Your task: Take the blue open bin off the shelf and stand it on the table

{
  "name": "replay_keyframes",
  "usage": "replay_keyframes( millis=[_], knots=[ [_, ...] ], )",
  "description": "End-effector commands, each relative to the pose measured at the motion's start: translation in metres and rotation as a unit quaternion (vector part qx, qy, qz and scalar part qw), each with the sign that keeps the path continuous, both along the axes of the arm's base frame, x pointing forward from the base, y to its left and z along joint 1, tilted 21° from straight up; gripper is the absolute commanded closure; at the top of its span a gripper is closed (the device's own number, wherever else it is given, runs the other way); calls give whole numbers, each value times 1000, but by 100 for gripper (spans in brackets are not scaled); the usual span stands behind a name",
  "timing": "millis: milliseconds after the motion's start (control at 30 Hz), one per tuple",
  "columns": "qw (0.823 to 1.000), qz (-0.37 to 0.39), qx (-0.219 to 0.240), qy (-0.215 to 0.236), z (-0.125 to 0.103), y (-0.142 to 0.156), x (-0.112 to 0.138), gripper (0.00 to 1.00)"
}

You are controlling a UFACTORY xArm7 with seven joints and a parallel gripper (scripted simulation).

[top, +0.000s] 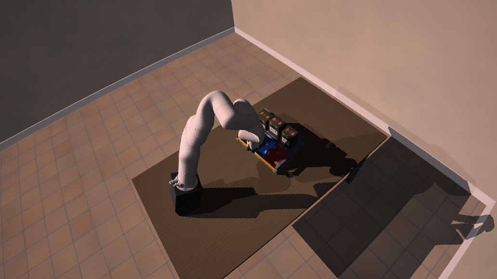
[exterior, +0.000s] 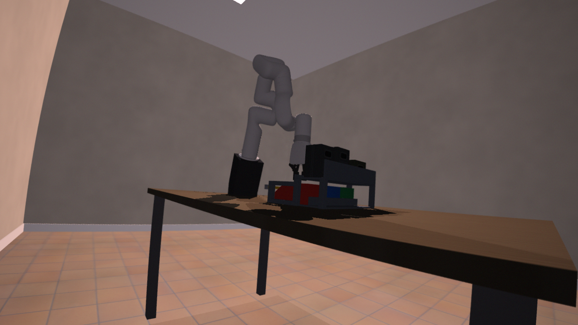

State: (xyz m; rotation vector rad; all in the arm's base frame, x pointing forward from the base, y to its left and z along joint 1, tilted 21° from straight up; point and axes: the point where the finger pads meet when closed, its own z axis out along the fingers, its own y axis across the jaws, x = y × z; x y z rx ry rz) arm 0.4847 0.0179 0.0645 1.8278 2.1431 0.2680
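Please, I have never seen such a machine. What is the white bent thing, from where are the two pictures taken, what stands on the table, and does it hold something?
The white bent thing is a robot arm on a black base, fixed at the table edge. One picture looks down from high up; the other looks from low at the side. On the table stands a small dark shelf with red, blue and green bins below and dark boxes on top. The arm's gripper reaches down at the shelf front. Its fingers stand half apart and hold nothing; the blue bin is on the shelf.
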Motion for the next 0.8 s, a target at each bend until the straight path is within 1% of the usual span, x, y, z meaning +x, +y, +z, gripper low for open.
replay_keyframes(
  millis=[0,400,567,767],
  knots=[
    [1000,-2,-2,-2,-34,-3,13,53],
    [1000,-2,-2,-2,-34,-3,13,53],
    [1000,-2,-2,-2,-28,-3,10,53],
    [1000,-2,-2,-2,-28,-3,10,53]
  ],
)
